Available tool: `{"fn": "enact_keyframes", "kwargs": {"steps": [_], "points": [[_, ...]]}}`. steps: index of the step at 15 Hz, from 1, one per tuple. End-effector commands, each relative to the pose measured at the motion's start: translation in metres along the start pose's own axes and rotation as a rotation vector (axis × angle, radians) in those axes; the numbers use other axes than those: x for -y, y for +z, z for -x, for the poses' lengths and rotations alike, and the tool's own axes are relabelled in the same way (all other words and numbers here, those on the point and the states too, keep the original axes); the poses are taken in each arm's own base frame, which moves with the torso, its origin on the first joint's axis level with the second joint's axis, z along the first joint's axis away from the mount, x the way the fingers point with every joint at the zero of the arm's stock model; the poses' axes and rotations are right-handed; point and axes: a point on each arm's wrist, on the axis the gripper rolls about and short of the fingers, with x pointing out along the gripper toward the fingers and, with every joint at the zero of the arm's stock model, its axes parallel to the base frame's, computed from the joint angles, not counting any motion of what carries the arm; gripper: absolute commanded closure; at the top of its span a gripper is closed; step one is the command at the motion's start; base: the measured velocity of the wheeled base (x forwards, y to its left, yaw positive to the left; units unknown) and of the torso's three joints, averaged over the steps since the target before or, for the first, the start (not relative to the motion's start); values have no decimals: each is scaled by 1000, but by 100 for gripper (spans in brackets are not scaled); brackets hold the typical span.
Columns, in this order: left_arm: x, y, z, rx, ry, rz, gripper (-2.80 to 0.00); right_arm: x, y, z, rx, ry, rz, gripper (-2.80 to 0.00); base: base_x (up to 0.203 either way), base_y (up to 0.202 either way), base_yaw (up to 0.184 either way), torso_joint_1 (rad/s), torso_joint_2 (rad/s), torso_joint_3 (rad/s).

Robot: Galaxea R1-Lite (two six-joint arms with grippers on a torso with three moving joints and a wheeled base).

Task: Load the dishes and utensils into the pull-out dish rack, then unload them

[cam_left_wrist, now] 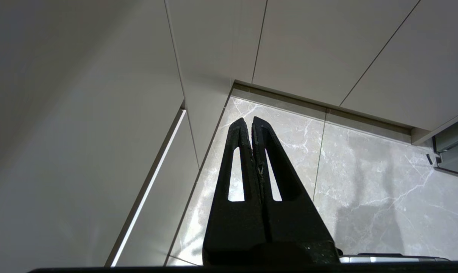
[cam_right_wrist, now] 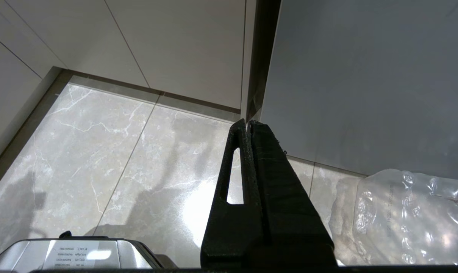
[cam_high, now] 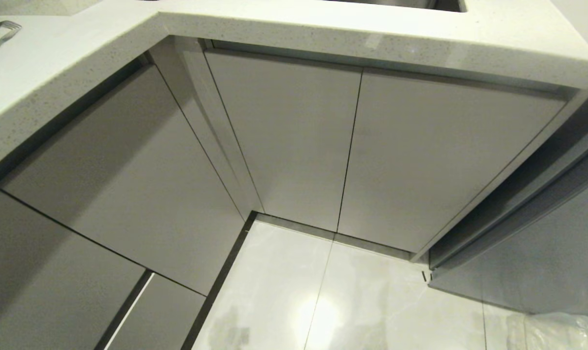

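The dishes and the pull-out dish rack are out of view; only closed flat grey cabinet fronts [cam_high: 284,141] show under the speckled white countertop [cam_high: 294,34]. Neither arm appears in the head view. In the left wrist view my left gripper [cam_left_wrist: 248,120] hangs low over the marble floor tiles [cam_left_wrist: 365,182] near the cabinet corner, its black fingers pressed together with nothing between them. In the right wrist view my right gripper [cam_right_wrist: 247,122] is likewise shut and empty, pointing at the floor beside a dark grey panel [cam_right_wrist: 365,76].
A metal fork-like piece [cam_high: 2,30] lies on the countertop at the far left. A crumpled clear plastic bag [cam_right_wrist: 407,216] sits on the floor at the right, by the dark panel [cam_high: 542,253]. A lower left front [cam_high: 143,311] has a pale edge strip.
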Motion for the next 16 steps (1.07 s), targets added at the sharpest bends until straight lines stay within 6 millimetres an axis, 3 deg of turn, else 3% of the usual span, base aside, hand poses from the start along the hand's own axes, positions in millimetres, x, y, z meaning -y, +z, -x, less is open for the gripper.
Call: {"fn": "enact_keyframes", "kwargs": {"steps": [1, 16], "points": [[0, 0, 0, 0, 1, 1, 0, 0, 0, 0, 0, 0, 0, 0, 0, 0, 0, 0, 0, 0], [0, 0, 0, -1, 1, 4, 0, 0, 0, 0, 0, 0, 0, 0, 0, 0, 0, 2, 3, 187]]}}
